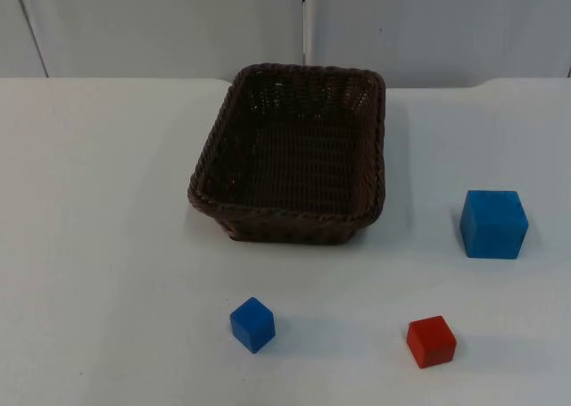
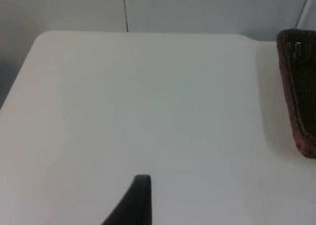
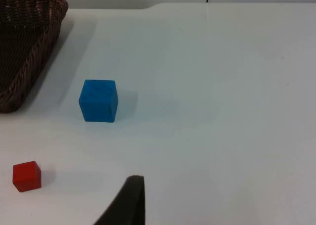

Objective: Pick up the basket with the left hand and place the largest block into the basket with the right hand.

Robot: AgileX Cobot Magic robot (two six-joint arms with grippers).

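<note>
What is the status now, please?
Both pincers waiting off the table, nothing held. Wicker basket empty on the table. Large blue block free at its right; small blue block and red block in front.

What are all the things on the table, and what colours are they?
basket: one, dark brown wicker, in the middle of the table towards the wall, nothing in it
big blue block: one, blue, to the right of the basket, apart from it
small blue block: one, blue, near the front edge, in front of the basket
red block: one, red, near the front edge, right of the small blue block
table: one, white, holds everything
wall: one, grey, behind the table
left gripper: one black fingertip seen, above bare table left of the basket, waiting
right gripper: one black fingertip seen, above the table near the big blue block and red block
</note>
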